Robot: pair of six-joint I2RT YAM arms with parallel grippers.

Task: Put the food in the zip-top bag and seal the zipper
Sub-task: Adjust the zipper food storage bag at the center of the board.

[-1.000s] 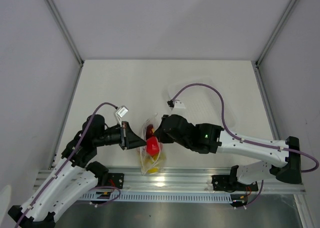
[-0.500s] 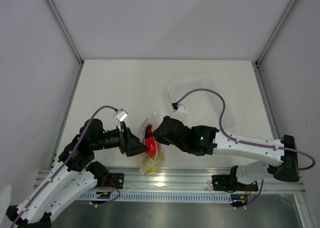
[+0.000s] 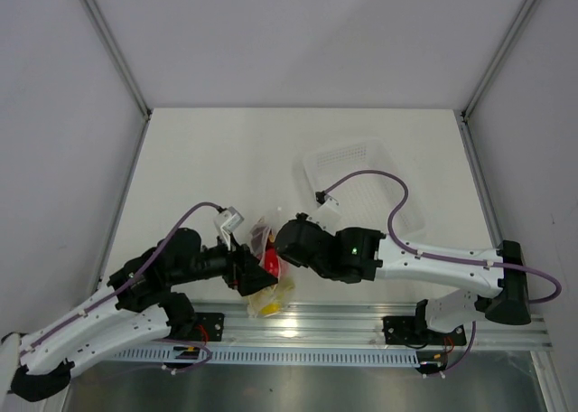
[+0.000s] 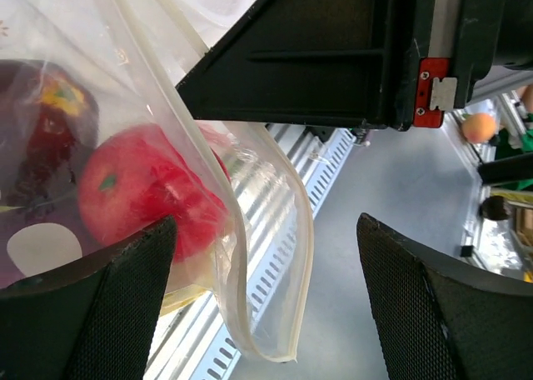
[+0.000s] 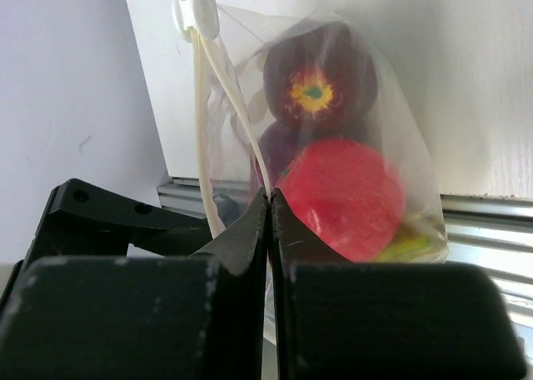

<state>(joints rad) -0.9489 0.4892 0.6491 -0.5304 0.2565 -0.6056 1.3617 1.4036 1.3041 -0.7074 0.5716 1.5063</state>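
Observation:
The zip-top bag [image 3: 265,269] hangs at the table's near edge, over the rail. Through its plastic I see the food: a red round fruit [image 5: 346,197], a dark red apple [image 5: 321,76] above it and a yellow piece [image 5: 410,242] at the bottom. My right gripper [image 5: 269,192] is shut on the bag's edge, right at the zipper [image 5: 204,105] strip. My left gripper [image 4: 265,223] stands wide open; the loose mouth edge of the bag [image 4: 250,255] hangs between its fingers [image 4: 92,305] and the red fruit [image 4: 141,192] lies by the left one. From above, the left gripper [image 3: 245,272] sits just left of the bag, the right gripper [image 3: 279,244] at its upper right.
A translucent white tray [image 3: 361,179] lies behind the right arm, with that arm's purple cable looping over it. The aluminium rail [image 3: 343,317] runs along the near table edge under the bag. White walls close off the table's left, right and back.
My left gripper has opened and let go of the bag, and the left arm has dropped towards the near edge. The right gripper has hardly moved, still shut on the bag.

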